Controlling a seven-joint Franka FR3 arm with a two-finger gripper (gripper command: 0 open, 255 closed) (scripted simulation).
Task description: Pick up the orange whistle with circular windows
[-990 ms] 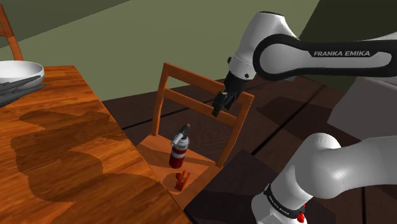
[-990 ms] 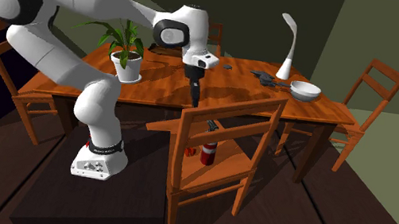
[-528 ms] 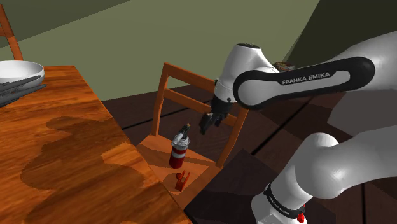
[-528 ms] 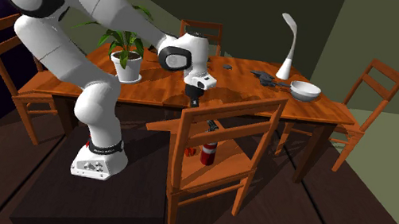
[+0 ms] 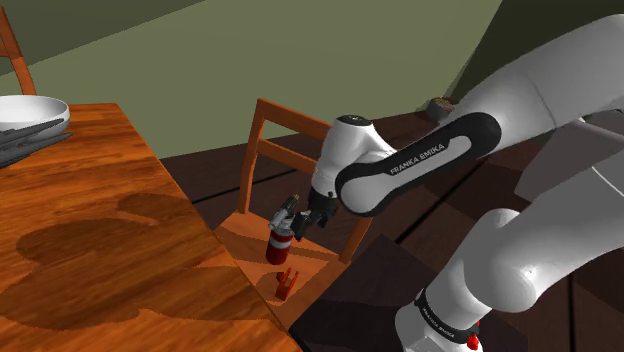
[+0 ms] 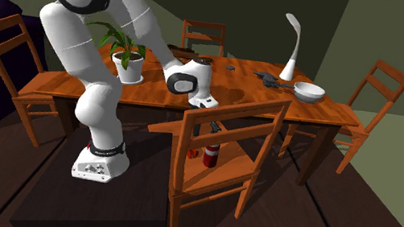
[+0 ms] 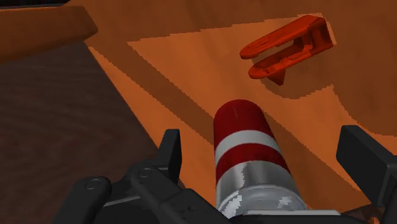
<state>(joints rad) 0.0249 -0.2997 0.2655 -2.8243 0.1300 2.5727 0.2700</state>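
The orange whistle (image 7: 287, 47) lies on its side on the wooden chair seat (image 7: 184, 76), beyond the fingertips. In the shoulder view the whistle (image 5: 287, 284) rests near the seat's front edge. A red-and-white banded canister (image 7: 251, 159) with a silver top and black handle stands between the whistle and my hand. My gripper (image 7: 266, 154) is open, its fingers standing to either side of the canister without touching it. Seen from the shoulder, the gripper (image 5: 300, 222) hangs just above the canister (image 5: 280, 246), in front of the chair back. The whistle (image 6: 192, 153) and canister (image 6: 211, 154) sit side by side on the seat.
The chair back (image 5: 318, 148) rises right behind the hand, and the wooden table (image 5: 90, 230) borders the seat. A white bowl (image 6: 309, 91), a white lamp (image 6: 292, 44), a potted plant (image 6: 127, 48) and dark utensils stand on the table. Other chairs (image 6: 374, 104) surround it.
The arm has come down from above the chair back to just over the seat, bringing the open gripper around the canister's top. Whistle and canister have not moved.
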